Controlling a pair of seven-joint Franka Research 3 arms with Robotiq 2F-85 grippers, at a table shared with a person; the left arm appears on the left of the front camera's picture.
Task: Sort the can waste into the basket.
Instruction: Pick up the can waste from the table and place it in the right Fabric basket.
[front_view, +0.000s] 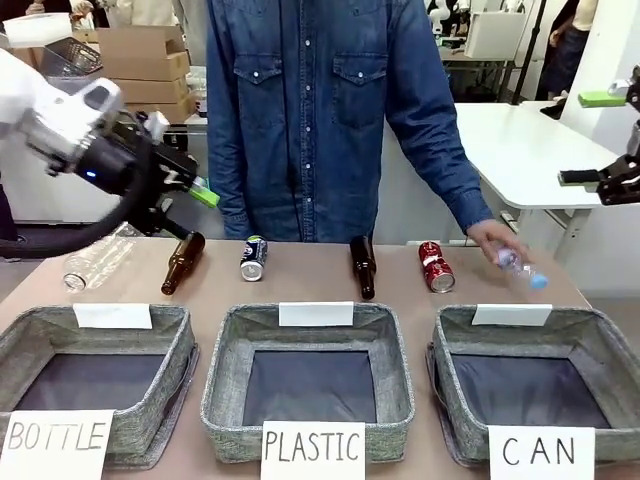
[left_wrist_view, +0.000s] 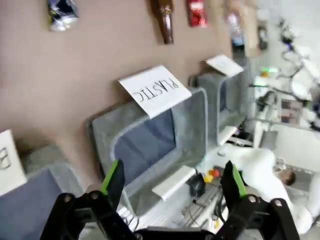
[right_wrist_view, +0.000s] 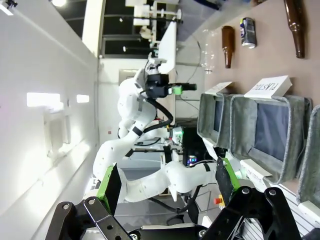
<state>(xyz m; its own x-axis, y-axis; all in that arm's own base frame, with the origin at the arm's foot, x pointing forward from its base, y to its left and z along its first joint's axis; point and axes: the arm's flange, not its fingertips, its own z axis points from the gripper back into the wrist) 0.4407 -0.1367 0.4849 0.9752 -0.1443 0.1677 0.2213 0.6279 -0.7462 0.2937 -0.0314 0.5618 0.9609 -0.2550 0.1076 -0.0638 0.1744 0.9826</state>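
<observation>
A: What stands nearest to the robot?

B: Three grey woven baskets stand in one row on the brown table (front_view: 300, 290). Each has a white handwritten sign in front. On the robot's left is the BOTTLE basket (front_view: 30, 350), in the middle the PLASTIC basket (front_view: 228, 370), and on the right the CAN basket (front_view: 452, 365).

A: And what is in them?

B: Inside each one the dark bottom cloth shows from wall to wall.

A: Where are the cans, then?

B: Both lie on the table behind the baskets, not touching them. The red can (front_view: 436, 267) is just behind the far left corner of the CAN basket. The dark blue can (front_view: 253, 258) lies behind the PLASTIC basket, well apart from the CAN basket.

A: What else lies in that row?

B: At the left end there is a clear plastic bottle (front_view: 95, 262), then the left brown bottle (front_view: 183, 262) beside the dark blue can. The right brown bottle (front_view: 363, 266) lies between the two cans. At the right end is a small bottle with a blue cap (front_view: 522, 268). The person's hand (front_view: 495, 240) has its fingers at it, but I cannot tell if they grip it.

A: And the claws?

B: The left gripper (front_view: 195, 200) hangs above the left end of the row with its fingers spread wide, grasping nothing. The right gripper (front_view: 590, 138) is high beside the table's right edge and is released in the same way. The person in a denim shirt stands at the far side.
</observation>
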